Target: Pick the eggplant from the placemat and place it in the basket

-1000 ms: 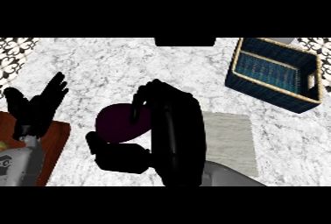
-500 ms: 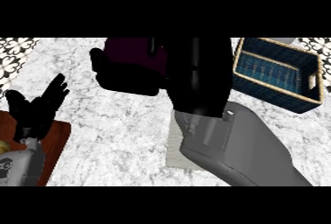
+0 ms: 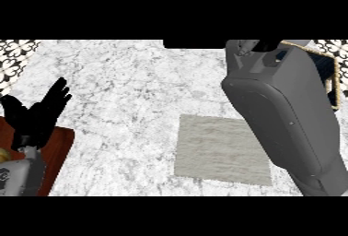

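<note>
**Asker:** While you are looking down, what is showing at your far left?

**Me:** My left hand (image 3: 39,115) is resting there near the edge. Its fingers are pointing up, spread wide and holding nothing. Its grey forearm (image 3: 17,177) is coming in from the bottom corner. A brown board (image 3: 60,150) is lying beneath it, on the counter (image 3: 129,87).

**Asker:** And further across?

**Me:** Bare marble is filling the middle. Right of centre, the placemat (image 3: 217,150) is lying flat on it as a pale grey square. Its right edge is slipping under my other arm.

**Asker:** Which arm is that?

**Me:** My right forearm (image 3: 285,115) is stretching from the lower right corner up to the top edge and covering much of that side. Only a black scrap of my right hand (image 3: 194,44) is peeking in at the top, above the wrist. I cannot tell whether that hand is wide, narrow or clutching something.

**Asker:** Where is the eggplant sitting?

**Me:** I cannot tell. It is showing nowhere in my view, and my arm is hiding a good deal.

**Asker:** And the basket?

**Me:** The basket (image 3: 327,64) is peeking out behind my right forearm in the top right corner. Its tan rim and dark wall are showing, but I am seeing too little of its inside to say what is lying there.
</note>
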